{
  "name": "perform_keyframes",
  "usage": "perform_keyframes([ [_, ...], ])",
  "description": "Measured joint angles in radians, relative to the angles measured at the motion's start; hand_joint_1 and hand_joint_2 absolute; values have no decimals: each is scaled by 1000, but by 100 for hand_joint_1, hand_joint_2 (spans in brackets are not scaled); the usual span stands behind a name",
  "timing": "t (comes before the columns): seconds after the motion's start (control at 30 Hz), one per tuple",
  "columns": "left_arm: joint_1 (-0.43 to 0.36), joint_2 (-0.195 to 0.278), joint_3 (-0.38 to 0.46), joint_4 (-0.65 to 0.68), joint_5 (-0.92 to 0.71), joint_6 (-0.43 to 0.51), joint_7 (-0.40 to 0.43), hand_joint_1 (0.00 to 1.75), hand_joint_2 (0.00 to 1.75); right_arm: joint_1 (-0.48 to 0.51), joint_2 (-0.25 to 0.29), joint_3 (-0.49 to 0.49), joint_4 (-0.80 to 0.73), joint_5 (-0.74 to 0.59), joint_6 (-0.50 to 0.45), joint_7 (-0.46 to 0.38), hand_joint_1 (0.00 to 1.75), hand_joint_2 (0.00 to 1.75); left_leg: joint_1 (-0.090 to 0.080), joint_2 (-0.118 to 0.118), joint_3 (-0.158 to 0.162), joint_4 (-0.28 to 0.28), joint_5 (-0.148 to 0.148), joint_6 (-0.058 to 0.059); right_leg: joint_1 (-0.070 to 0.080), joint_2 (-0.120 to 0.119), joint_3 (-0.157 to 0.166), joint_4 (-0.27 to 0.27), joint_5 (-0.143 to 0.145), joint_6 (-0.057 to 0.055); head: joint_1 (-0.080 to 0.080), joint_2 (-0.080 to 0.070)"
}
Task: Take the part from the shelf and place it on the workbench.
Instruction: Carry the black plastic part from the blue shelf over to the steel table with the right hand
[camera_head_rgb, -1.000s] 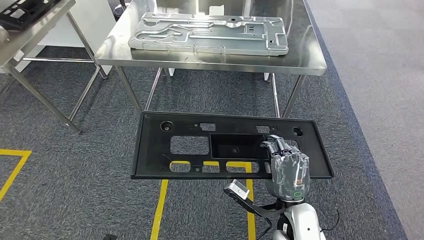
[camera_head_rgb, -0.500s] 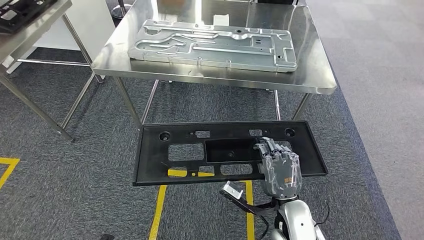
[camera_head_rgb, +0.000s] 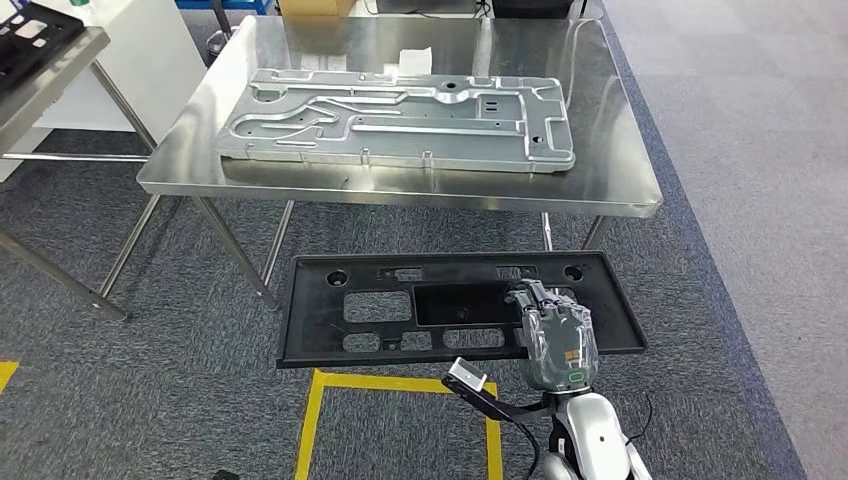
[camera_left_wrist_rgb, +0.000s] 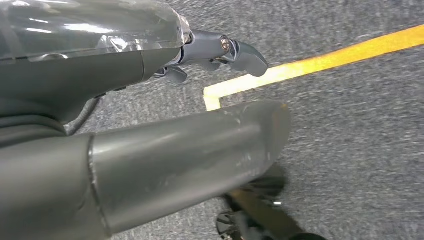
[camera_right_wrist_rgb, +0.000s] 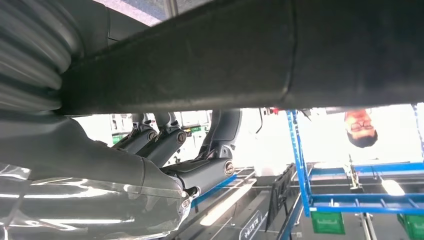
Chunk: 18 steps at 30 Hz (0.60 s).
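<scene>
The right hand (camera_head_rgb: 553, 335) grasps the long black plastic panel with cut-outs (camera_head_rgb: 450, 307), carried flat just near of the steel workbench (camera_head_rgb: 610, 180); setting it down remains. The left hand (camera_left_wrist_rgb: 220, 50) hangs with fingers curled, holding nothing.

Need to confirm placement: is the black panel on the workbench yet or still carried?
Still carried: the right hand holds the black panel level above the carpet, short of the workbench.

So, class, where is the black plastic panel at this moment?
In the head view, the black plastic panel is held level above the carpet by the right hand, just in front of the steel workbench that carries the grey metal plate.
</scene>
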Motion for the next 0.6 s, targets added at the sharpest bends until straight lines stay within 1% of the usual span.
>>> perform_keyframes([
  [0.03,2,0,-1,0,0,0,1,0,0,-4,0,0,7,1,3,0,175,175,0,0,-12,-43,19,4,1,1,19,0,-17,2,0,0],
  [0.07,5,0,-1,0,-1,-1,2,0,0,-8,0,0,14,1,6,1,175,175,-1,0,-14,-95,88,9,2,2,37,0,-33,3,-1,0],
  [0.1,8,0,-1,0,-1,-1,3,0,0,-12,0,0,21,2,8,1,175,175,-4,0,-12,-143,168,13,3,3,55,1,-50,7,0,0],
  [0.13,10,0,-1,0,-1,-1,4,0,0,-17,0,0,28,5,10,2,175,175,-8,1,-5,-172,231,17,3,5,69,0,-66,13,0,0],
  [0.17,10,0,-2,0,-2,-2,4,0,0,-22,0,0,34,10,13,3,175,175,-12,0,3,-187,272,20,3,7,83,0,-77,20,1,0],
  [0.2,7,0,-3,0,-2,-2,4,0,0,-29,0,0,38,16,15,4,175,175,-16,-1,14,-191,273,23,2,9,92,6,-80,27,1,0],
  [0.23,2,0,-4,0,-2,-2,4,0,0,-38,0,0,39,22,17,5,175,175,-17,-2,26,-192,260,28,1,9,90,24,-70,34,1,0],
  [0.27,-4,0,-5,0,-2,-2,4,0,0,-46,0,0,40,28,18,5,175,175,-16,-4,40,-198,252,34,-1,8,75,63,-49,39,0,0],
  [0.3,-8,0,-6,0,-2,-2,4,0,0,-55,0,0,40,33,19,6,175,175,-14,-5,57,-206,243,39,-2,7,42,121,-25,44,1,0],
  [0.33,-10,0,-7,0,-3,-2,4,0,0,-62,0,0,41,40,21,6,175,175,-12,-6,75,-214,233,43,-2,5,-4,187,-10,49,2,0],
  [0.37,-10,0,-9,0,-3,-2,4,0,0,-68,0,0,44,48,25,7,175,175,-10,-7,94,-222,222,45,-4,3,-55,246,-13,53,3,0],
  [0.4,-8,0,-11,0,-5,-2,4,0,0,-73,-2,0,48,58,30,8,175,175,-9,-8,114,-229,210,46,-5,1,-105,286,-39,57,3,0],
  [0.43,-6,0,-12,0,-8,-2,4,0,0,-78,-4,0,52,69,36,8,175,175,-9,-9,135,-234,196,46,-6,0,-149,304,-82,60,3,0],
  [0.47,-3,0,-13,0,-10,-2,4,0,0,-84,-6,0,57,78,42,8,175,175,-9,-11,158,-239,181,45,-6,-1,-185,301,-128,61,3,0],
  [0.5,-1,0,-14,0,-12,-3,4,0,0,-91,-9,0,61,87,48,8,175,175,-8,-13,183,-243,164,44,-6,-2,-213,279,-158,61,4,0],
  [0.53,0,-1,-15,0,-14,-3,4,0,0,-100,-10,0,65,94,53,8,175,175,-8,-15,209,-245,145,42,-6,-3,-232,239,-152,60,4,0],
  [0.57,2,-2,-16,0,-16,-4,4,0,0,-109,-12,1,69,99,59,8,175,175,-8,-16,232,-248,125,40,-3,-5,-245,181,-89,55,4,0],
  [0.6,2,-4,-17,2,-17,-5,4,0,0,-117,-14,1,73,104,64,8,175,175,-8,-17,254,-248,105,38,1,-5,-252,123,15,48,4,0],
])
